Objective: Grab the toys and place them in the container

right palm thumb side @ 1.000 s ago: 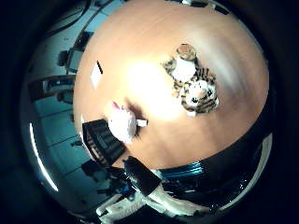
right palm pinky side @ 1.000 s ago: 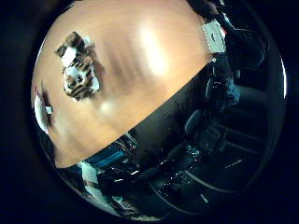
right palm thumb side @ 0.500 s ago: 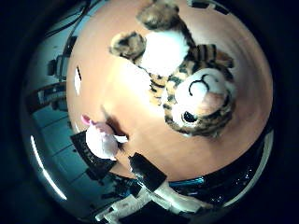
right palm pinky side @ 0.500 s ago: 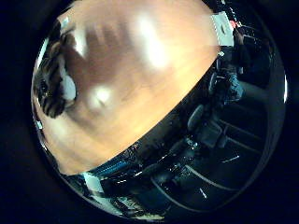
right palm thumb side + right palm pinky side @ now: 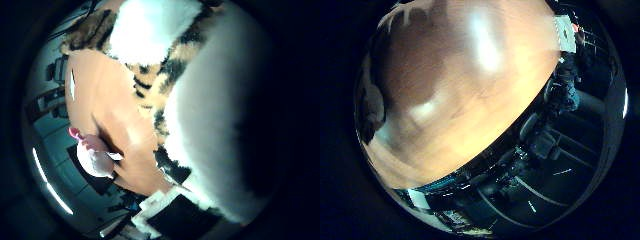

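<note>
A tiger plush toy (image 5: pixel 190 90), orange with black stripes and white fur, lies on the wooden table (image 5: pixel 470 90). It fills much of the thumb side palm view, so it is very close under my right hand's palm. A sliver of it shows at the table's rim in the little finger side palm view (image 5: pixel 370 105). A small pink and white toy (image 5: pixel 95 158) lies on the table near its edge, away from the tiger.
A white card (image 5: pixel 566 35) lies at the table's far rim, and another white card (image 5: pixel 72 85) lies near the edge beyond the tiger. Office chairs and dark furniture (image 5: pixel 535 140) stand on the floor around the table.
The thumb side palm view has closed in on the tiger plush: the palm has come down onto it. The toys themselves lie where they were.
</note>
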Tool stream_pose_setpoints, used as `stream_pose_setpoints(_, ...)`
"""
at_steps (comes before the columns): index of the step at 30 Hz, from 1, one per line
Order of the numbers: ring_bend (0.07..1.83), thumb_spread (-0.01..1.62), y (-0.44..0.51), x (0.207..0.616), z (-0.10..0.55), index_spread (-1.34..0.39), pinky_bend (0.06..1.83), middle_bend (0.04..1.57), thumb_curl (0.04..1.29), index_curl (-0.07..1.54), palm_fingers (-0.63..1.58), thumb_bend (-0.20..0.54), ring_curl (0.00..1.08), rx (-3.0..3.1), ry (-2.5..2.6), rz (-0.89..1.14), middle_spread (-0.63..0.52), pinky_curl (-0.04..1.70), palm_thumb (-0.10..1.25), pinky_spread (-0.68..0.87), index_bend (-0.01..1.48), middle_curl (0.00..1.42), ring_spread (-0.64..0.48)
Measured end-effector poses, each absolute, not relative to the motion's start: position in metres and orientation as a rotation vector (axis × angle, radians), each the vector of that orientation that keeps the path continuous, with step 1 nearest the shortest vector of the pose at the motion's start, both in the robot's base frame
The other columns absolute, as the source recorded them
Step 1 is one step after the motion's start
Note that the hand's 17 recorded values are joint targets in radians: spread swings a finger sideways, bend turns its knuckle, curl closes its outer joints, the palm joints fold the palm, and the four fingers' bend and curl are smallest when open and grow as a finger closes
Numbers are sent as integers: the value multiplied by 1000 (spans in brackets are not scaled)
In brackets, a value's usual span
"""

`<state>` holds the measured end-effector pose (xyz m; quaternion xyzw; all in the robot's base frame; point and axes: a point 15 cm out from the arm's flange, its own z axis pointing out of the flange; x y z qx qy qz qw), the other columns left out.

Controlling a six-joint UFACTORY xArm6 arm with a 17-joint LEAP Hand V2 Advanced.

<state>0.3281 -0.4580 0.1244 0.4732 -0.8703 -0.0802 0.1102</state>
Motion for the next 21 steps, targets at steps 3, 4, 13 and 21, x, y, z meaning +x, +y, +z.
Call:
stream_pose_setpoints(3,456,1025,-459,328,126,-156,200,390,315,314,473,-8,321,1396,-2548,-228,-58,319,654,198,188,410,-13)
stream_pose_setpoints(4,504,1027,-459,328,127,-180,194,425,322,319,536,-1,336,1396,-2546,-227,-86,316,686,145,193,426,-53)
stream_pose_setpoints(13,950,983,-460,334,140,-472,711,753,395,602,1125,-10,616,1440,-2519,-192,-367,594,918,-387,503,731,-349)
stream_pose_setpoints(21,1113,862,-459,332,209,-458,926,924,518,836,1018,-19,732,1488,-2502,-93,-352,816,1003,-411,696,897,-328)
